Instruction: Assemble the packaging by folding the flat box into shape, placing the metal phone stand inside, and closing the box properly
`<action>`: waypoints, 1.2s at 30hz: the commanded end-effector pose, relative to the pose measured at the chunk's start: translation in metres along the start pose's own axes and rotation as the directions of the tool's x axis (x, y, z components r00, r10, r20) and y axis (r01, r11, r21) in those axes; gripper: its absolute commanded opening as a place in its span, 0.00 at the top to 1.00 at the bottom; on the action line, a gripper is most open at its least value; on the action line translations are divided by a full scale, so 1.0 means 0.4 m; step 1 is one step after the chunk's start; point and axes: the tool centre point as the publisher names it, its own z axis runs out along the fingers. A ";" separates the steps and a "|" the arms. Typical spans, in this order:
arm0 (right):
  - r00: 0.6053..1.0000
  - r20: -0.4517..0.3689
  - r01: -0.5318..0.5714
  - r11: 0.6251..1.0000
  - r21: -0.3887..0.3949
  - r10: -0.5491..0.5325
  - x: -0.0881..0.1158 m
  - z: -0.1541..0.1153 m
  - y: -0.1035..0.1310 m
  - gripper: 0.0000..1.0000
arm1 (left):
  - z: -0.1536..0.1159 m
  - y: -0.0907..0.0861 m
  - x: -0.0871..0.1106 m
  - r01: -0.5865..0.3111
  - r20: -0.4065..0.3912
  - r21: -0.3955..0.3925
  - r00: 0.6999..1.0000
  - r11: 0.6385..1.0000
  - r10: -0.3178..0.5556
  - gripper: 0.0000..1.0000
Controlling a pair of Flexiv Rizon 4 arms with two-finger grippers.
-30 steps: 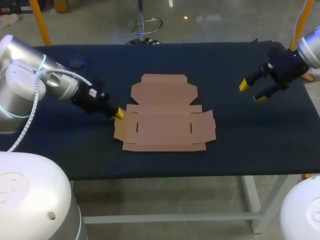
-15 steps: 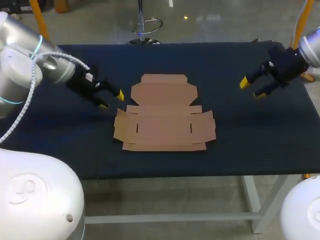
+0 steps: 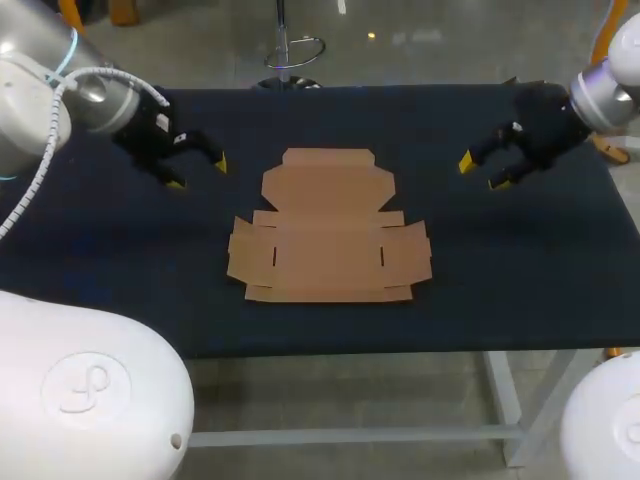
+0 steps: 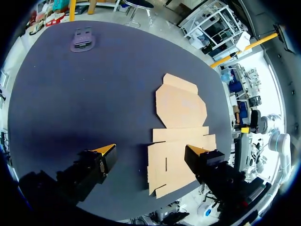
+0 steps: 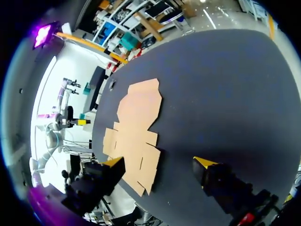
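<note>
Away from the flat box (image 3: pixel 328 235), the left gripper (image 3: pixel 199 173) has drawn back, released and empty like the right gripper (image 3: pixel 481 173); folding not begun.

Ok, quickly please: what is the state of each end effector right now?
Left end effector: open, holding nothing.
Right end effector: open, holding nothing.

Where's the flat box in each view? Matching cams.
Head view: flat box mid-table, between left hand and right hand.
Left wrist view: flat box ahead of the left hand, partly behind one fingertip.
Right wrist view: flat box ahead of the right hand, nearer one finger.
Shared landmark: its tapered lid panel.
</note>
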 end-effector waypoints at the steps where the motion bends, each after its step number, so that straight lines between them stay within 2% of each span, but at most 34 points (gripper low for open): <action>1: 1.000 -0.004 -0.018 1.000 -0.019 0.018 -0.009 0.049 0.022 0.00 | 0.001 -0.005 -0.008 -0.001 0.016 0.004 1.000 1.000 0.001 0.00; 3: 0.999 -0.018 -0.037 0.999 -0.013 0.036 -0.011 0.070 0.031 0.00 | 0.004 -0.016 -0.014 -0.011 0.003 -0.004 1.000 1.000 0.011 0.00; 4: 0.999 -0.012 -0.041 0.999 -0.012 0.041 -0.011 0.083 0.035 0.00 | 0.005 -0.021 -0.016 -0.015 -0.003 -0.010 1.000 1.000 0.015 0.16; 5: 0.999 -0.022 -0.046 0.999 -0.002 0.046 -0.013 0.093 0.040 0.00 | 0.007 -0.024 -0.016 -0.017 -0.002 -0.014 1.000 1.000 0.017 0.42; 7: 0.998 -0.022 -0.055 0.999 0.000 0.055 -0.015 0.112 0.048 0.00 | 0.013 -0.029 -0.018 -0.020 -0.015 -0.034 1.000 0.999 0.020 0.81; 8: 0.998 -0.026 -0.060 0.998 0.004 0.060 -0.015 0.121 0.052 0.07 | 0.017 -0.032 -0.020 -0.021 -0.015 -0.038 1.000 0.999 0.021 1.00; 10: 0.997 -0.022 -0.068 0.998 0.004 0.068 -0.014 0.138 0.061 0.56 | 0.023 -0.036 -0.023 -0.023 -0.023 -0.057 1.000 0.998 0.021 1.00; 11: 0.997 -0.020 -0.069 0.998 0.004 0.069 -0.013 0.145 0.065 0.67 | 0.026 -0.038 -0.025 -0.024 -0.022 -0.062 0.999 0.998 0.023 1.00; 12: 0.997 -0.020 -0.070 0.998 0.005 0.070 -0.012 0.151 0.069 0.89 | 0.029 -0.039 -0.025 -0.026 -0.021 -0.066 0.999 0.997 0.024 1.00; 13: 0.997 -0.020 -0.071 0.997 0.005 0.071 -0.011 0.156 0.072 1.00 | 0.031 -0.039 -0.025 -0.026 -0.030 -0.075 0.999 0.997 0.024 1.00; 19: 0.995 -0.014 -0.097 0.995 -0.007 0.097 -0.012 0.173 0.085 1.00 | 0.051 -0.035 -0.022 -0.017 -0.069 -0.120 0.998 0.993 0.008 1.00; 20: 0.994 -0.009 -0.110 0.994 -0.006 0.110 -0.014 0.174 0.087 1.00 | 0.053 -0.035 -0.021 -0.007 -0.097 -0.121 0.995 0.993 -0.005 1.00; 22: 0.990 -0.001 -0.139 0.990 -0.001 0.139 -0.020 0.175 0.087 1.00 | 0.053 -0.035 -0.021 -0.007 -0.097 -0.121 0.995 0.993 -0.005 1.00; 36: 0.990 -0.001 -0.139 0.990 -0.001 0.139 -0.020 0.175 0.087 1.00 | 0.053 -0.035 -0.021 -0.007 -0.097 -0.121 0.995 0.993 -0.005 1.00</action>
